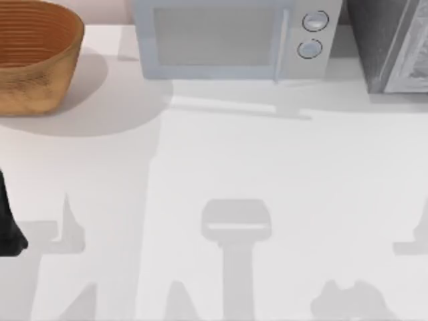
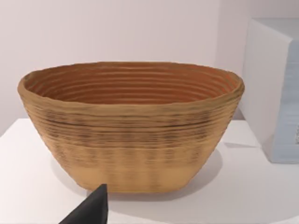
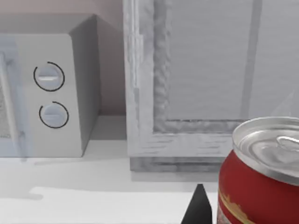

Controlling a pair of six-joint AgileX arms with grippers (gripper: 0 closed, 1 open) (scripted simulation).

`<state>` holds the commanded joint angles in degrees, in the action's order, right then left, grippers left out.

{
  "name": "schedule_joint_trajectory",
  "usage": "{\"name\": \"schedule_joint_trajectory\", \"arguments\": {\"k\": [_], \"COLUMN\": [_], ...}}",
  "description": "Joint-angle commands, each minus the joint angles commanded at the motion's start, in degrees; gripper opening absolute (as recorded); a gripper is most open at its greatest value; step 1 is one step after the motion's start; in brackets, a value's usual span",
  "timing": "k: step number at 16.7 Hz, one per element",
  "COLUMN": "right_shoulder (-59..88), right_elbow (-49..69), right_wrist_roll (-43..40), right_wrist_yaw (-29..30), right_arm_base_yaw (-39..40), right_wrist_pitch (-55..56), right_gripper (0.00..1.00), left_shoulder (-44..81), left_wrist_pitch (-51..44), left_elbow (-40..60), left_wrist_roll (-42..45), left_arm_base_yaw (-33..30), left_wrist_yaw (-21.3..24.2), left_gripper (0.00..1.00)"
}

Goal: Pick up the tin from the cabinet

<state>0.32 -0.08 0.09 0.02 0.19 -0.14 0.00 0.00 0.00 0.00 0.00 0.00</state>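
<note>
Your tin (image 3: pixel 261 177) is a red drinks can with a gold band low on its side and a silver top with a pull tab, standing upright close to the right wrist camera, in front of the pale grey cabinet (image 3: pixel 196 84) and apart from it. One dark fingertip (image 3: pixel 198 207) of the right gripper shows beside the can; you cannot tell its grip. A white microwave (image 1: pixel 234 40) stands beside the cabinet. The left arm (image 1: pixel 8 224) sits at the table's left edge near a woven basket (image 1: pixel 37 53), grip unclear.

A woven basket (image 1: pixel 33 57) sits left of the microwave (image 1: pixel 234 40) on the table (image 1: pixel 267 174).
</note>
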Motion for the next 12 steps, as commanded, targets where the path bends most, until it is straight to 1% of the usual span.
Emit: {"name": "schedule_joint_trajectory", "arguments": {"k": [3, 6, 9, 12], "right_shoulder": [0.5, 2.9, 7.5, 13.9], "right_elbow": [0.2, 1.1, 2.7, 4.9], "right_wrist_roll": [-0.6, -3.9, -10.0, -18.4], "right_wrist_yaw": [-0.4, -2.3, -5.9, -10.9], "right_arm_base_yaw": [1.2, 7.3, 18.6, 34.4], "right_wrist_pitch": [-0.3, -1.9, -5.0, -9.2], "right_gripper": [0.00, 0.00, 0.00, 0.00], "left_shoulder": [0.0, 0.0, 0.0, 0.0], "left_wrist_pitch": [0.0, 0.0, 0.0, 0.0], "left_elbow": [0.0, 0.0, 0.0, 0.0], "left_wrist_roll": [0.0, 0.0, 0.0, 0.0], "left_arm_base_yaw": [0.0, 0.0, 0.0, 0.0], "left_wrist_yaw": [0.0, 0.0, 0.0, 0.0], "left_gripper": [1.00, 1.00, 1.00, 1.00]}}
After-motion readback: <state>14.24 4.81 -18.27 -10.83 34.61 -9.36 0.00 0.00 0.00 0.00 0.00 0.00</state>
